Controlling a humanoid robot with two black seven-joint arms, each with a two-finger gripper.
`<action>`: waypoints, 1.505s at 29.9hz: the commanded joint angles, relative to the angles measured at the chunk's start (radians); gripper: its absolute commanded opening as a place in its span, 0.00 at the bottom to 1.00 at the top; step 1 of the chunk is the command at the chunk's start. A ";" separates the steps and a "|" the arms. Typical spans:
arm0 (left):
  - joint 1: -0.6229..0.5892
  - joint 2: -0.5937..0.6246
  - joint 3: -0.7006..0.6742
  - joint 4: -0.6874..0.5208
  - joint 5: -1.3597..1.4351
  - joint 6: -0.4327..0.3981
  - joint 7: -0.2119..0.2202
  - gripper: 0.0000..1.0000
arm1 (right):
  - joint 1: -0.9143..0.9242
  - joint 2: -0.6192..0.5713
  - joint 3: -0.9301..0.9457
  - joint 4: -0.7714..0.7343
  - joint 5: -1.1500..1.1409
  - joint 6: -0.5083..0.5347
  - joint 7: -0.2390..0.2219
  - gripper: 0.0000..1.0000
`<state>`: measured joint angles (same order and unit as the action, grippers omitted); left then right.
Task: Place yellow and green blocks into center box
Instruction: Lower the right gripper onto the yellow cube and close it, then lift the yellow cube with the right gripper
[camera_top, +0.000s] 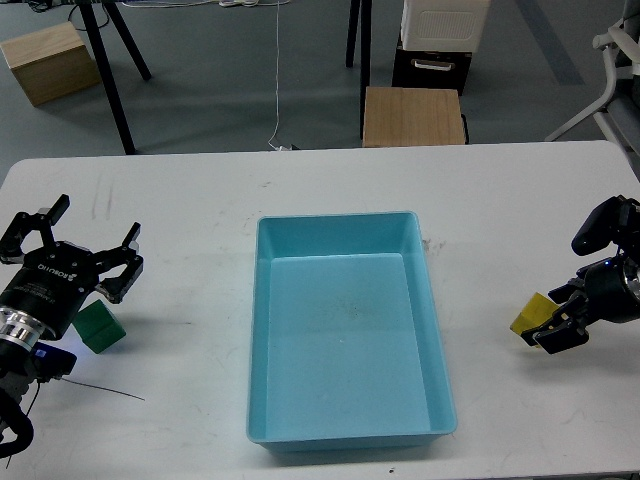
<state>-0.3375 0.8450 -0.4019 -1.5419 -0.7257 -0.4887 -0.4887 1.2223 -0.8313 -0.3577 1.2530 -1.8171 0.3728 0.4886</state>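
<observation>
Near the left edge of the white desk (200, 200), the left gripper (78, 240) hangs with its two black fingers spread wide apart and holding nothing. The arm behind it runs off the lower left corner of the view, so only its wrist and a few cables show. The green block (98, 328) sits on the desk just beside and below the right-hand finger; its upper left part is hidden behind the gripper's body, and whether the finger touches it cannot be told.

In the middle of the desk lies the center box (262, 330), a light blue tray with a raised rim and nothing in it. Its long sides run from the far edge toward the near edge of the desk, and its near rim lies close to the near edge.

Near the right edge of the desk, the right gripper (550, 325) comes in from the right, and most of its arm is cut off by the frame. Its dark fingers are clamped on the yellow block (530, 314), which is tilted. The fingers cover the block's right side, and whether the block rests on the desk or hangs just above it is hard to make out. It is well apart from the tray.
</observation>
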 joint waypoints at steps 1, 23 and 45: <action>0.000 -0.003 0.000 0.000 0.000 0.000 0.000 1.00 | -0.003 0.017 -0.004 -0.017 -0.005 0.000 0.000 0.97; 0.000 -0.003 0.000 0.014 -0.001 0.000 0.000 1.00 | -0.010 0.043 -0.024 -0.038 -0.045 0.000 0.000 0.32; 0.005 -0.001 0.000 0.016 -0.001 0.000 0.000 1.00 | 0.474 0.092 -0.026 -0.006 -0.022 -0.380 0.000 0.00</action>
<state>-0.3362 0.8429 -0.4019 -1.5262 -0.7271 -0.4887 -0.4887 1.6538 -0.7693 -0.3821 1.2053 -1.8459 0.0011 0.4888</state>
